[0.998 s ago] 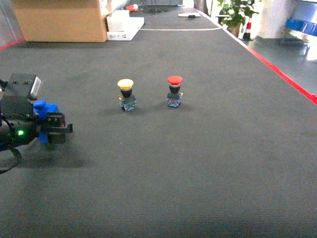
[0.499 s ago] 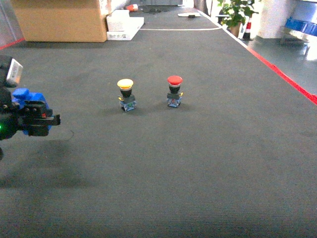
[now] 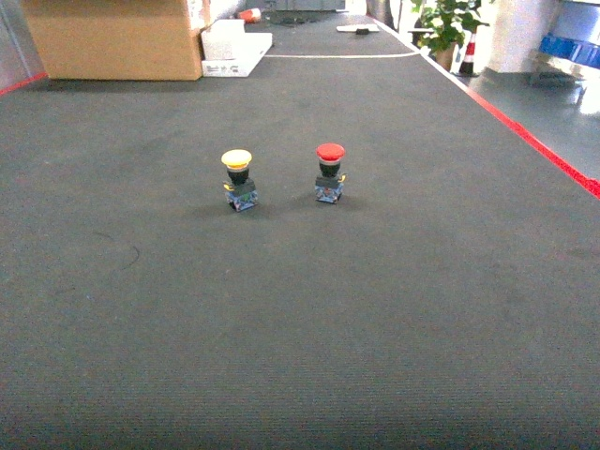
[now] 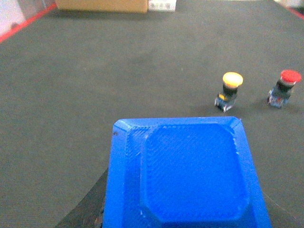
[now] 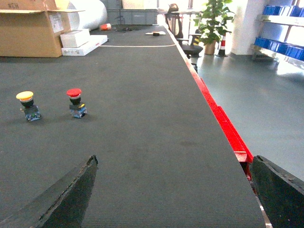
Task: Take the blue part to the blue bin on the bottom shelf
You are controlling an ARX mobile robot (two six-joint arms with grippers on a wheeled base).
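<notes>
The dark ribbed bench point(image 3: 300, 319) fills the head view and carries nothing of the task there; neither arm shows in that view. At its far end stand a cardboard box point(image 3: 112, 37) and a white carton point(image 3: 234, 45), and a red strip point(image 5: 228, 133) runs along the bench's right edge. The blue part point(image 4: 183, 178) appears only in the left wrist view, filling the lower frame right up against the camera, its flat raised face turned toward the lens; the left hand point(image 4: 183, 209) looks to be carrying it, with only a dark edge of a finger showing beneath the part at lower left, so the fingers' closing is judged from the part's position rather than seen. The right hand point(image 5: 173, 199) is spread wide and holds nothing, its two dark fingertips point(image 5: 71, 194) apart at the frame's bottom corners. Smallest are the yellow button point(image 3: 237, 178) and the red button point(image 3: 329, 172), upright side by side mid-bench. Blue bins on shelving show at the upper right of the head view and the right wrist view; the left arm, already bearing the part, is the one placed to deliver it.
</notes>
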